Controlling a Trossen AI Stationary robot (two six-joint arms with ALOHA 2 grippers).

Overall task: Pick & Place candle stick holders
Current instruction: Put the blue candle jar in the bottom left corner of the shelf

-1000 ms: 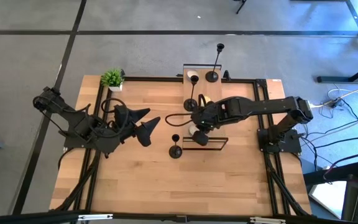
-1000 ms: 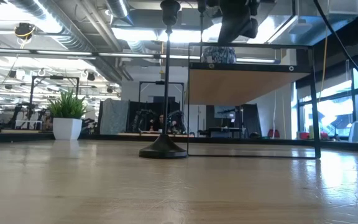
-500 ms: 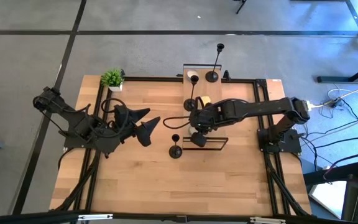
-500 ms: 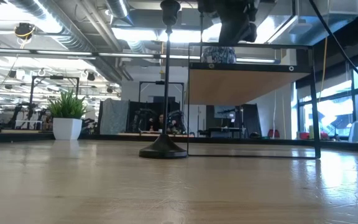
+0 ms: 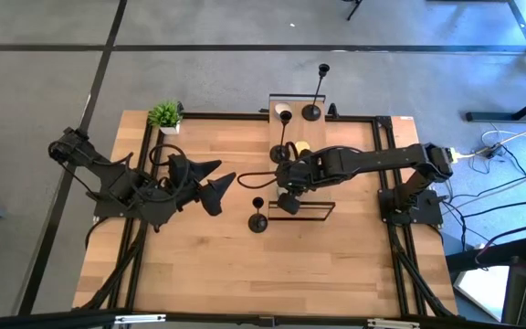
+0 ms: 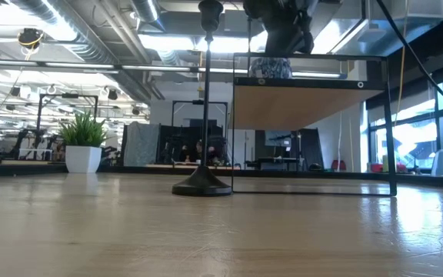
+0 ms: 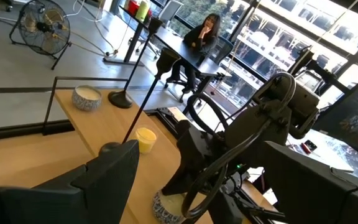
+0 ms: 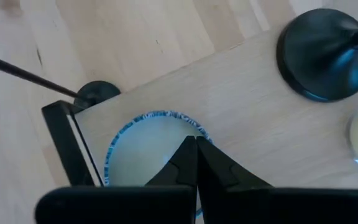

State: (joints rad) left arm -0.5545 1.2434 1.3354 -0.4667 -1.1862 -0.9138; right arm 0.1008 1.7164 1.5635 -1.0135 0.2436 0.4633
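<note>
Holders stand untouched: your right gripper (image 5: 286,196), centre frame, is closed on nothing above the white candle (image 8: 148,149). Open it before reaching the holder (image 5: 281,153) beside it; the left gripper (image 5: 215,187), centre-left, waits wide open.

Both arms matte black, built of chunky jointed segments. Left arm (image 5: 121,183): bundled black cables loop above the wrist; gripper (image 5: 215,185) fingers are broad, flat, tapered black plates. Right arm (image 5: 373,161): long straight link, rounded elbow housing, black base block. Right gripper (image 8: 196,163) fingers are smooth, wedge-shaped, on a black crossbar.
</note>
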